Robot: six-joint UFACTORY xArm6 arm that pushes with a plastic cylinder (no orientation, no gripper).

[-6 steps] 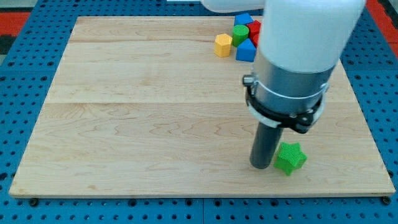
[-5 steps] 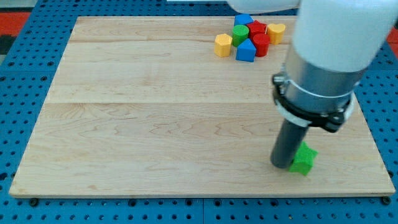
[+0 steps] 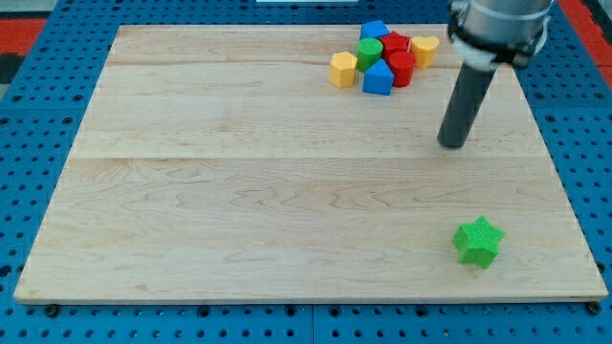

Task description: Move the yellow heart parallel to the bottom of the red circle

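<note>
The yellow heart (image 3: 425,48) lies near the view's top right, at the right end of a cluster of blocks. A red round block (image 3: 402,69) sits just to its lower left, with another red block (image 3: 394,43) above it. My tip (image 3: 453,144) rests on the board below and slightly right of the yellow heart, apart from every block. The rod rises toward the view's top right.
The cluster also holds a blue block (image 3: 374,31), a green round block (image 3: 369,53), a blue triangle (image 3: 378,78) and a yellow hexagon (image 3: 342,69). A green star (image 3: 477,242) lies alone near the bottom right. The wooden board (image 3: 239,191) ends close to the cluster.
My tip has left the green star and moved up the view toward the cluster. The star was pushed a little to the right earlier and now lies still.
</note>
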